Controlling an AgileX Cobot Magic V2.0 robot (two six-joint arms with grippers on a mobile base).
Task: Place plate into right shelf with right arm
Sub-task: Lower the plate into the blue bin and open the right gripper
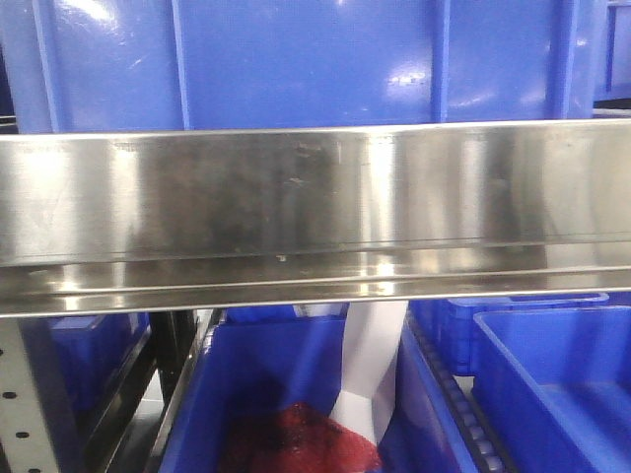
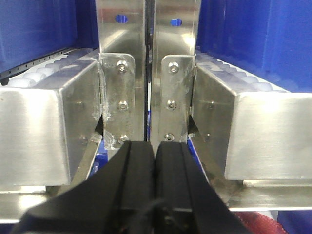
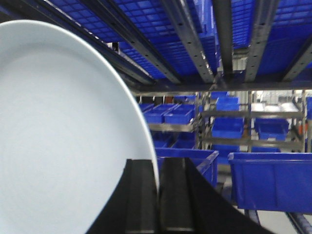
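- One plate [image 3: 63, 136], pinched at its rim by the right tool [image 3: 157, 168], which is clenched on it. From the right wrist view the plate is up in the air under one of the shelf's tiers, with bin bottoms overhead.
- My guess on the rim grip: it leaves the plate's flat side free to go down onto the shelf [image 1: 315, 197]. It's not set down yet.
- Left tool [image 2: 155, 151] is squeezed closed on nothing, parked right in front of the shelf's two uprights [image 2: 122, 58]. It looks to be just keeping out of the way, since this is the right arm's job.
- Counts: one plate and two tools. In the front view, one bin [image 1: 296, 59] sits above the shelf's front rail and at least three sit below it.
- One of those lower bins has red stuff [image 1: 296, 443] in it.
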